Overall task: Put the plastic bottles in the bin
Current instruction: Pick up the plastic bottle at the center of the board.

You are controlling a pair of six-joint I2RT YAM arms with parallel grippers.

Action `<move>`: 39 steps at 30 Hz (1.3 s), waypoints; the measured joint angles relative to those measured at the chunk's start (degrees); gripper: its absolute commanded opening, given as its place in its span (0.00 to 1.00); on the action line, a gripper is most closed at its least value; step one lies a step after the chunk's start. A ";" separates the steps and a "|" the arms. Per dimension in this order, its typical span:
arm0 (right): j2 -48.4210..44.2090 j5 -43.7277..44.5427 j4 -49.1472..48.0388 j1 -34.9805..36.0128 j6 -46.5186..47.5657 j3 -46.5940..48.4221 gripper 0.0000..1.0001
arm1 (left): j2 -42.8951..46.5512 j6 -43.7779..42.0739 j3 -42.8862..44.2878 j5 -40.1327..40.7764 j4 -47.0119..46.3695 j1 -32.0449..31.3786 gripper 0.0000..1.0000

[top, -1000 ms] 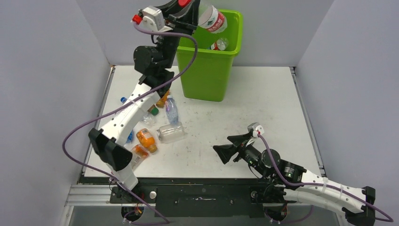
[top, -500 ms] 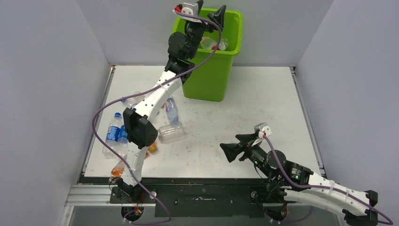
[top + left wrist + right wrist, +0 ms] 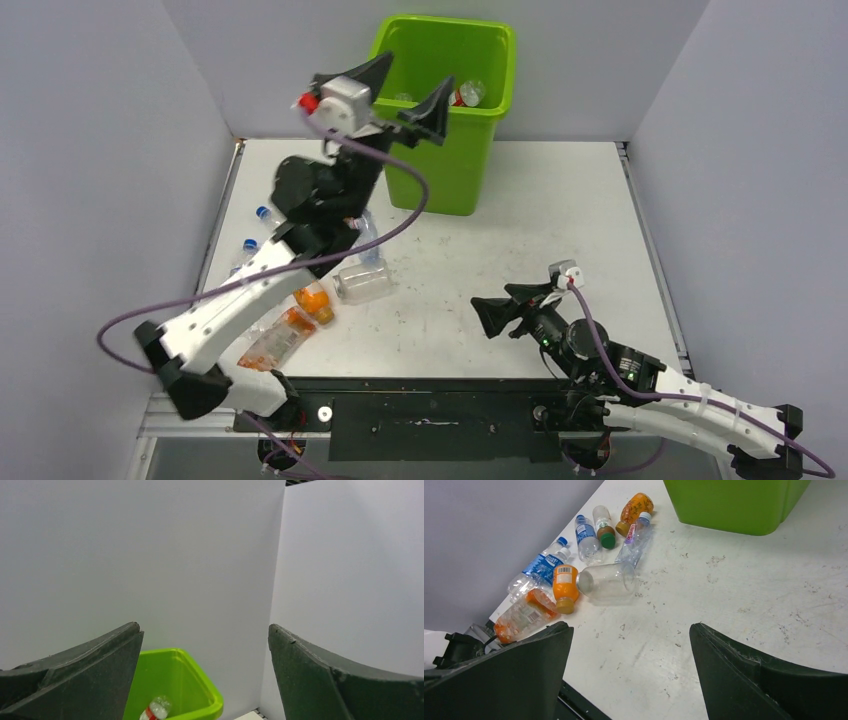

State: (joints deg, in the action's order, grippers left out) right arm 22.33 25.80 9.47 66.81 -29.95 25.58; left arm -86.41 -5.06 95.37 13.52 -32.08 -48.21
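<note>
The lime-green bin [image 3: 450,160] stands at the back of the table, with a clear red-labelled bottle [image 3: 468,93] lying inside it. My left gripper [image 3: 405,88] is raised just left of the bin's near rim, open and empty. In the left wrist view the bin [image 3: 200,690] and the bottle in it [image 3: 156,709] show below the spread fingers. Several plastic bottles lie at the table's left: a large clear one [image 3: 609,581], an orange one [image 3: 564,586], a crushed orange one [image 3: 524,615] and a blue-labelled one [image 3: 541,567]. My right gripper [image 3: 500,305] hovers open and empty right of them.
The left arm's links [image 3: 250,290] stretch over the bottle pile and hide part of it. Grey walls enclose the table [image 3: 560,220] on three sides. A purple cable [image 3: 410,200] loops from the left wrist. The table's near edge has a black rail [image 3: 430,400].
The left gripper let a clear bottle go into the bin, opened wide, then pulled back left and toward the near side. The right gripper has shifted only slightly.
</note>
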 measured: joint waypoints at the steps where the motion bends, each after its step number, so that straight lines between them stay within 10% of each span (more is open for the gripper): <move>1: 0.07 0.04 -0.55 0.00 -0.22 -0.09 0.90 | 4.74 -0.20 -3.69 0.68 0.63 -0.96 0.96; 8: 11.85 -5.16 -8.48 0.00 1.18 0.26 0.90 | 34.56 3.10 -22.99 14.14 17.92 -0.44 0.96; 20: 47.17 -14.60 -21.86 0.37 2.03 4.02 0.90 | 56.96 14.84 -59.63 24.96 47.50 4.96 0.96; 39: 83.43 -24.57 -38.64 -13.99 4.98 31.17 0.92 | 57.13 25.05 -59.95 21.35 51.82 10.36 0.96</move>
State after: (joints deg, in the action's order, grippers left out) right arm 105.75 1.23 -29.17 52.82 -24.97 56.75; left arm -29.28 19.99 35.42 34.87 19.75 -37.85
